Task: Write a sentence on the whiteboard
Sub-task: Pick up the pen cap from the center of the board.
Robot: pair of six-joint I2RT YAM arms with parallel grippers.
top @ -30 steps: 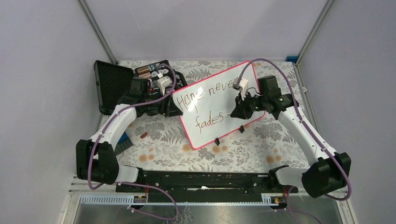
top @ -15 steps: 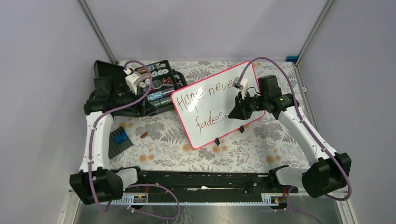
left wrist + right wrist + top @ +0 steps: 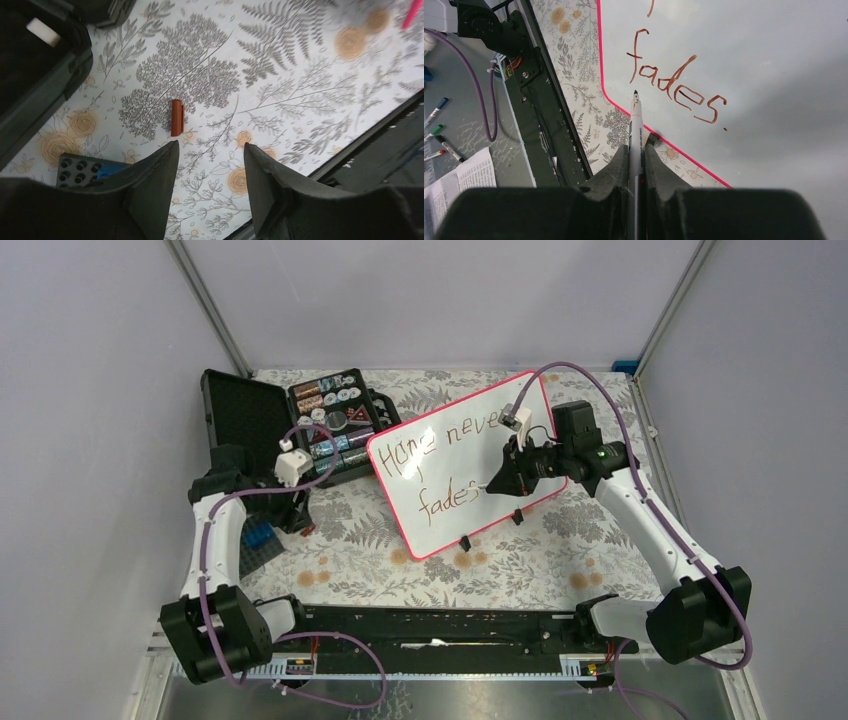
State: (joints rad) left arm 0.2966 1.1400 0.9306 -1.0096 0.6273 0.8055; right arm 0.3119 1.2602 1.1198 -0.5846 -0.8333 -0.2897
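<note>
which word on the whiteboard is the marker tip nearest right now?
"fades.", alone on the lower line; the marker held by the right gripper ends beside it. "Hope" and "never" sit farther, on the upper line.

The right claw (image 3: 637,148) pinches a marker (image 3: 635,120) pointing at the whiteboard (image 3: 769,55) sentence (image 3: 674,85).

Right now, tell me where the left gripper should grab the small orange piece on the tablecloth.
Take the small orange piece across its narrow width at mid-length, straight from above. It lies flat with bare tablecloth all round, and the open left gripper has its fingers lined up across that width.
</note>
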